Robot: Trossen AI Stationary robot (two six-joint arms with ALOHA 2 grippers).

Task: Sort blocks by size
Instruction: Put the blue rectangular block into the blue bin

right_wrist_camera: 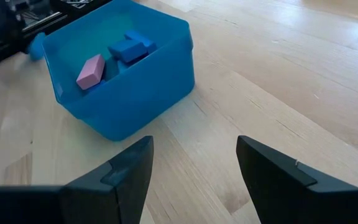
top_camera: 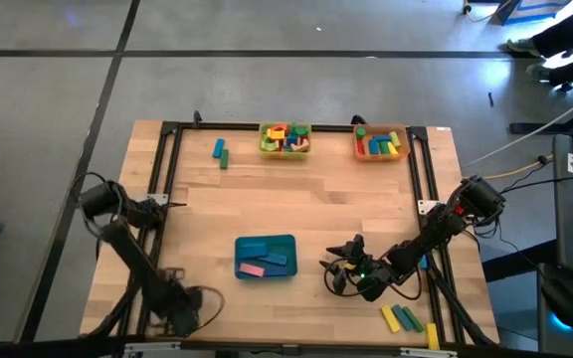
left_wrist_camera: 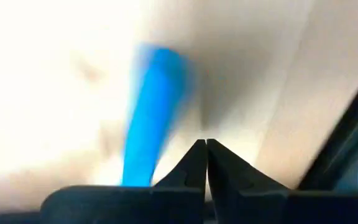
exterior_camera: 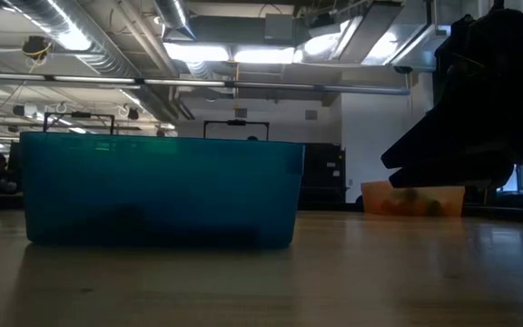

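Three trays (top_camera: 265, 257) on the pale wooden table (top_camera: 306, 204)

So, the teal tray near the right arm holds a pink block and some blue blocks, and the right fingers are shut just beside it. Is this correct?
Not quite. The teal tray does hold a pink block and blue blocks, but the right gripper is open: the right wrist view shows its two fingers wide apart with bare table between them, holding nothing.
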